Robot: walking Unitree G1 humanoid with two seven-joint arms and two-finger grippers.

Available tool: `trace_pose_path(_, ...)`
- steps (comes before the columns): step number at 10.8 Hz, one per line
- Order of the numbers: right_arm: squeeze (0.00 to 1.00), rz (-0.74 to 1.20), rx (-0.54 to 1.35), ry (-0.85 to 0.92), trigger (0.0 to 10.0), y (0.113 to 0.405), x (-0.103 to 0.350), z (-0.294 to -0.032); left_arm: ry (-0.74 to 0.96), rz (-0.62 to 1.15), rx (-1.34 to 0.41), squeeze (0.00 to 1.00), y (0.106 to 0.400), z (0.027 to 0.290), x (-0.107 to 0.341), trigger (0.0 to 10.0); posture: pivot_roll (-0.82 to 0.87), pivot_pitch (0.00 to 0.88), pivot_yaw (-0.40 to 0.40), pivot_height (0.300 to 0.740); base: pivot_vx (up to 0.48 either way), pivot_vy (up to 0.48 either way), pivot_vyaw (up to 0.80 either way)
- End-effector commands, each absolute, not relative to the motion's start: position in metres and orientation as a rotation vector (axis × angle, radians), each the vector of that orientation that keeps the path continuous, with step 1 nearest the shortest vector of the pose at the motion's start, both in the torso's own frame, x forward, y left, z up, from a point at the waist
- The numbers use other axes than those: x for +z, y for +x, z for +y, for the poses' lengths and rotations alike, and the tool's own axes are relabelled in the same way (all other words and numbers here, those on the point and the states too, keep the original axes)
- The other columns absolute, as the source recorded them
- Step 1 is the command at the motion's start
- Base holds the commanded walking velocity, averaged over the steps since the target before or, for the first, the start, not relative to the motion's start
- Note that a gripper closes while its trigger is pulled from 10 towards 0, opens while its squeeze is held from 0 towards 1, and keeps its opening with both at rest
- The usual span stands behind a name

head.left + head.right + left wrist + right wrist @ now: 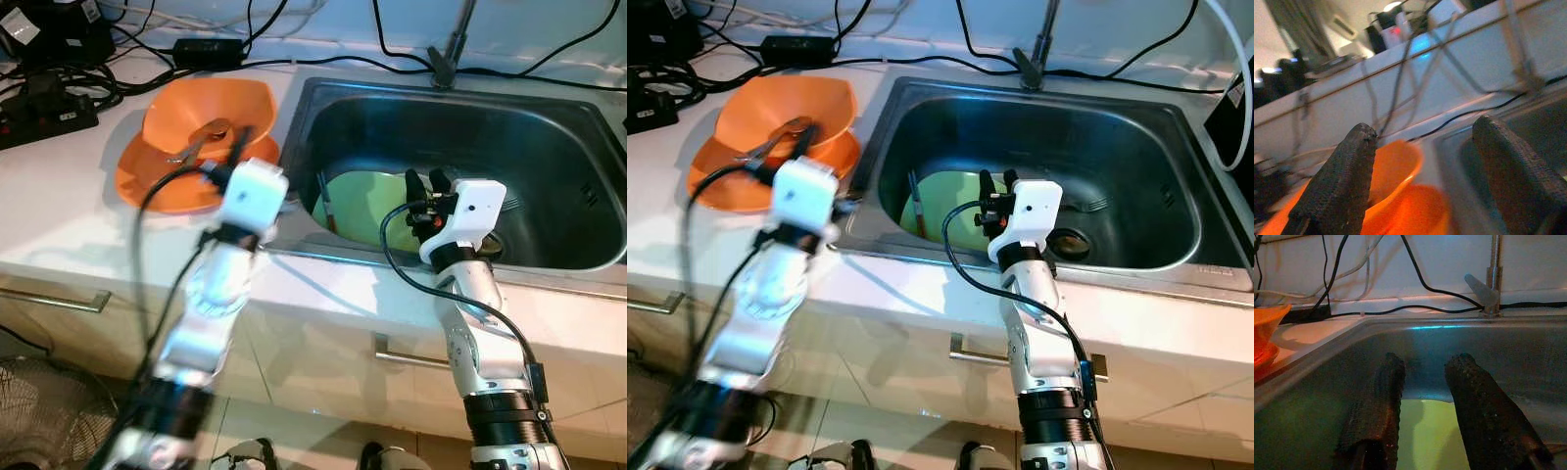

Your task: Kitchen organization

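Your right gripper (995, 182) hangs over the sink (1136, 127), its fingers a little apart and holding nothing, just above the pale green plate (945, 211) lying on the sink's floor. Your left gripper (1420, 171) is spread wide and empty, beside the orange bowl (211, 122) on the bench (59, 206); metal tongs (196, 142) rest in that bowl.

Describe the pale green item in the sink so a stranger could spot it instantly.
Start at the stainless steel sink basin set in the white countertop. On its floor, at the end nearer the orange bowl, lies a flat pale yellow-green plate, just under the right gripper. It is the only light-coloured thing in the dark basin.
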State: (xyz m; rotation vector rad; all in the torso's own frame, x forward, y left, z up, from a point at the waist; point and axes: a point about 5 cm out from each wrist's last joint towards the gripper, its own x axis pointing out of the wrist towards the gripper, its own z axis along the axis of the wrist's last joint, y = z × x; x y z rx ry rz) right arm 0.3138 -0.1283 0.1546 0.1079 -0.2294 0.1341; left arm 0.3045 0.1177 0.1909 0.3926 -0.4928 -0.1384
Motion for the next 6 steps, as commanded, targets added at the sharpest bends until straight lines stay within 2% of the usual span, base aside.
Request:
trace_pose_path(1,0.00,-0.214,0.135,0.119,10.0,0.314,0.150,-0.126,0.428,-0.546,-0.080,0.00,0.299,0.125,0.197,10.0,0.02,0.109,0.003,0.740,0.000,0.000,0.00)
trace_pose_path(3,0.00,-0.208,0.133,0.121,10.0,0.314,0.148,-0.125,0.438,-0.569,-0.013,0.00,0.294,0.137,0.197,10.0,0.03,0.110,0.002,0.740,0.000,0.000,0.00)
trace_pose_path(4,0.00,-0.203,0.131,0.121,10.0,0.315,0.146,-0.126,0.388,-0.560,0.075,0.00,0.290,0.152,0.194,10.0,0.03,0.109,-0.001,0.740,0.000,0.000,0.00)
trace_pose_path(6,0.00,-0.198,0.133,0.120,10.0,0.315,0.145,-0.126,0.349,-0.538,0.144,0.00,0.287,0.165,0.191,10.0,0.04,0.110,-0.006,0.740,0.000,0.000,0.00)
